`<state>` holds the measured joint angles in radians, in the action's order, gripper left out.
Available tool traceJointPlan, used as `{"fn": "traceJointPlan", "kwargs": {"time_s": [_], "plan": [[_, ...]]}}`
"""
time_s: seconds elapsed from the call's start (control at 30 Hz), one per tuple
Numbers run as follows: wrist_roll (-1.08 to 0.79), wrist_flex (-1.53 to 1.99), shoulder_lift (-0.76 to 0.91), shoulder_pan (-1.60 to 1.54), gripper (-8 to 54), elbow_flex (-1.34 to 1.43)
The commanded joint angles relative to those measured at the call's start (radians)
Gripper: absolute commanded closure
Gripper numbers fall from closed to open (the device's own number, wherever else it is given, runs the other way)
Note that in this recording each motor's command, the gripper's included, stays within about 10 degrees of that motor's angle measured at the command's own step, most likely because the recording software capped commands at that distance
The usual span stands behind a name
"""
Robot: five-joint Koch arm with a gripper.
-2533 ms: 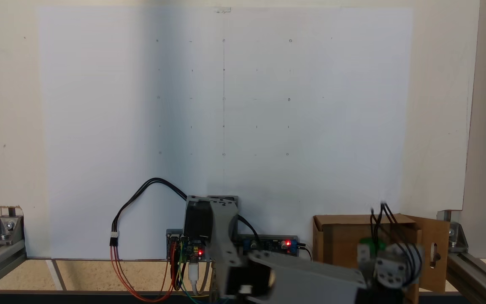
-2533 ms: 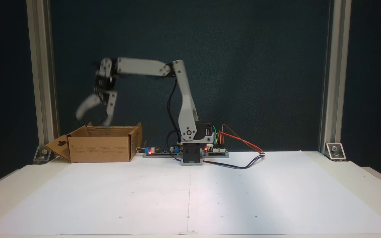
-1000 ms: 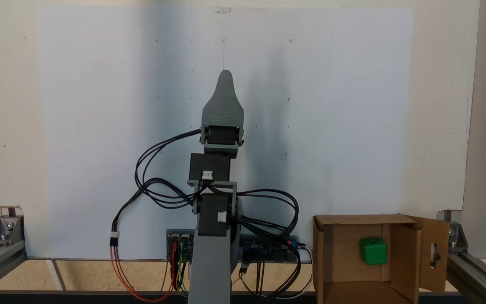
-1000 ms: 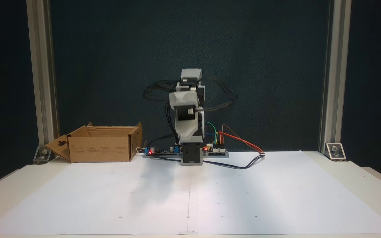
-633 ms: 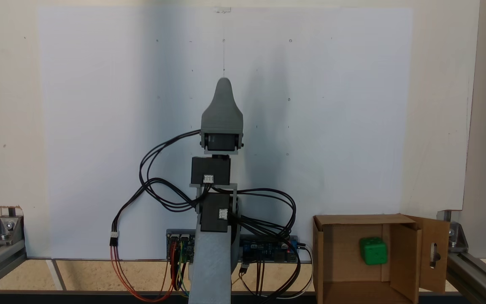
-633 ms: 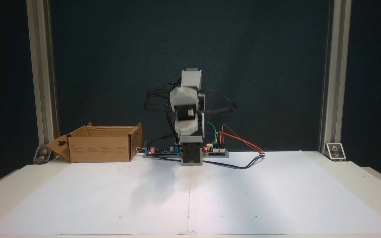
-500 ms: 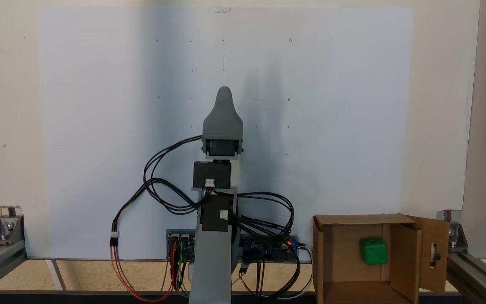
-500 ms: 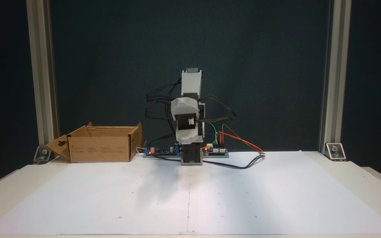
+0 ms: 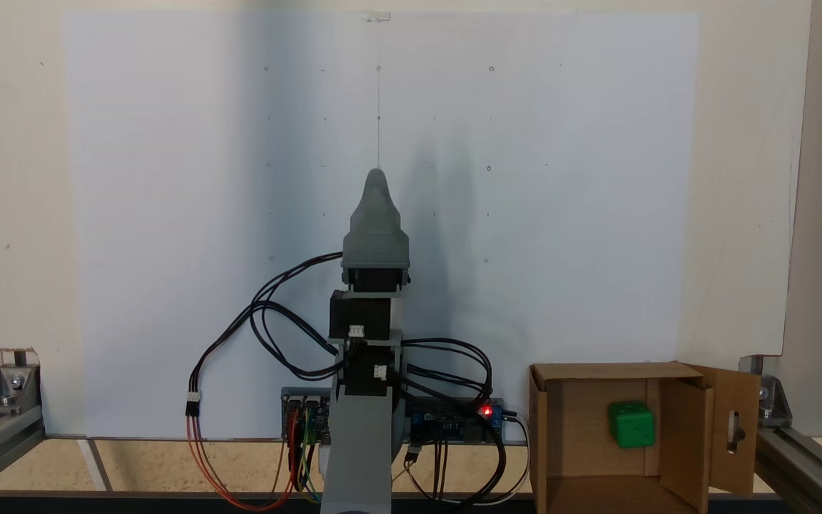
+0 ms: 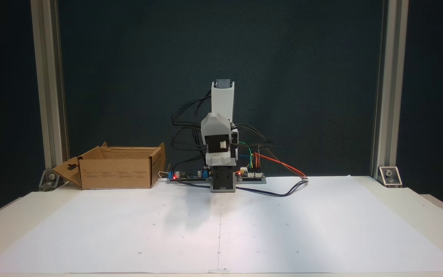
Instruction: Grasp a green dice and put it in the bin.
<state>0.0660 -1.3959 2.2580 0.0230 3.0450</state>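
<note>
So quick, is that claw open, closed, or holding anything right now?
Gripper: partly open; nothing is seen in it.

Bright green dice [image 9: 631, 423], brown cardboard bin [image 9: 571, 442], white paper [image 9: 168, 178] dotted with marks

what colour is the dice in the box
Bright green dice, seen best in a fixed view looking into the cardboard box.

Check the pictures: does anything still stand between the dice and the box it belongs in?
Nothing visible does. The dice already lies inside the box, and the claw sits folded over the paper, well apart.
</note>
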Motion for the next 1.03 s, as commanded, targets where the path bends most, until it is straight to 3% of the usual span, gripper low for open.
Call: {"fn": "traceJointPlan", "kwargs": {"time_s": [0.0, 1.0], "plan": [[0.028, -0.091, 0.112, -0.011, 0.9, 0.037], [0.028, -0.087, 0.106, -0.005, 0.6, 0.084]]}}
